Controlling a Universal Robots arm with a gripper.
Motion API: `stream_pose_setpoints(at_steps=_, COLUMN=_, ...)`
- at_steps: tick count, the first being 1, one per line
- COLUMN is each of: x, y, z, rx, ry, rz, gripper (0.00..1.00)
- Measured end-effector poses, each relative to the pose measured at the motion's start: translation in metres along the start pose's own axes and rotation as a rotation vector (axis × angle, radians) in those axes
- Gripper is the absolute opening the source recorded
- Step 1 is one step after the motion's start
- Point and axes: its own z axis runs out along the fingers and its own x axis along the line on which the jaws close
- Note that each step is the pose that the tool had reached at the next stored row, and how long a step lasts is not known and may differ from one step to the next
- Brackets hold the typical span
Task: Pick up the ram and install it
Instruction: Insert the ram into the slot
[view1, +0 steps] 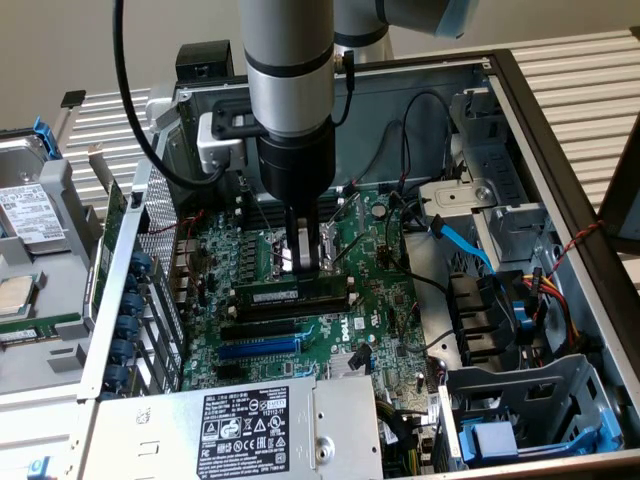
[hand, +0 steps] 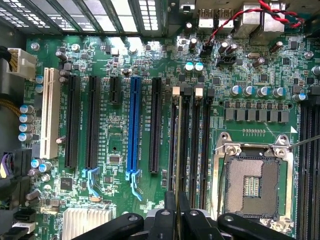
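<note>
The ram (view1: 285, 295) is a narrow green stick with black chips and a pale label. It stands on edge along one of the black memory slots (hand: 197, 140) on the motherboard. In the wrist view the ram (hand: 177, 150) shows edge-on as a thin line running out from between my fingers. My gripper (view1: 308, 268) reaches straight down from above and grips the stick's upper edge near its middle. In the wrist view the gripper (hand: 176, 207) is shut on the ram, with one black finger (hand: 169, 206) on each side of it. I cannot tell how deep the stick sits in the slot.
The open computer case's walls (view1: 520, 130) surround the board. A blue expansion slot (hand: 134, 125) lies beside the memory slots, and the bare CPU socket (hand: 252, 185) on their other side. The power supply (view1: 240, 430) sits at the front, cables (view1: 470, 250) and drive bays on the exterior view's right.
</note>
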Motion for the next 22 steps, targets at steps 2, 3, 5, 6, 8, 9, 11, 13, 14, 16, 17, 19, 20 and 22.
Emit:
stream_pose_setpoints(at_steps=2, x=0.0000, y=0.0001, z=0.0004, rx=0.0002, ry=0.0001, rz=0.000, gripper=0.13)
stream_pose_setpoints(at_steps=3, x=0.0000, y=0.0003, z=0.0006, rx=0.0002, ry=0.0002, rz=0.000, gripper=0.13)
stream_pose_setpoints(at_steps=5, x=0.0000, y=0.0005, z=0.0006, rx=0.0003, ry=0.0002, rz=0.000, gripper=0.13)
stream_pose_setpoints(at_steps=6, x=0.0001, y=0.0006, z=0.0007, rx=0.0005, ry=0.0001, rz=0.000, gripper=0.13)
stream_pose_setpoints(at_steps=8, x=0.0001, y=0.0008, z=0.0008, rx=0.0007, ry=0.0000, rz=0.000, gripper=0.13)
stream_pose_setpoints(at_steps=9, x=0.0002, y=0.0009, z=0.0009, rx=0.0007, ry=0.0000, rz=0.000, gripper=0.13)
stream_pose_setpoints(at_steps=11, x=0.0003, y=0.0011, z=0.0010, rx=0.0007, ry=0.0003, rz=0.000, gripper=0.13)
stream_pose_setpoints(at_steps=13, x=0.0003, y=0.0011, z=0.0012, rx=0.0008, ry=0.0003, rz=0.000, gripper=0.13)
stream_pose_setpoints(at_steps=14, x=0.0002, y=0.0011, z=0.0014, rx=0.0009, ry=0.0002, rz=0.000, gripper=0.13)
stream_pose_setpoints(at_steps=16, x=0.0003, y=0.0011, z=0.0015, rx=0.0011, ry=0.0001, rz=0.000, gripper=0.13)
stream_pose_setpoints(at_steps=17, x=0.0004, y=0.0011, z=0.0015, rx=0.0012, ry=0.0000, rz=0.000, gripper=0.13)
stream_pose_setpoints(at_steps=19, x=0.0006, y=0.0011, z=0.0015, rx=0.0012, ry=-0.0001, rz=0.000, gripper=0.13)
stream_pose_setpoints(at_steps=20, x=0.0008, y=0.0011, z=0.0015, rx=0.0011, ry=0.0000, rz=0.000, gripper=0.13)
stream_pose_setpoints(at_steps=22, x=0.0010, y=0.0011, z=0.0015, rx=0.0012, ry=0.0000, rz=0.000, gripper=0.13)
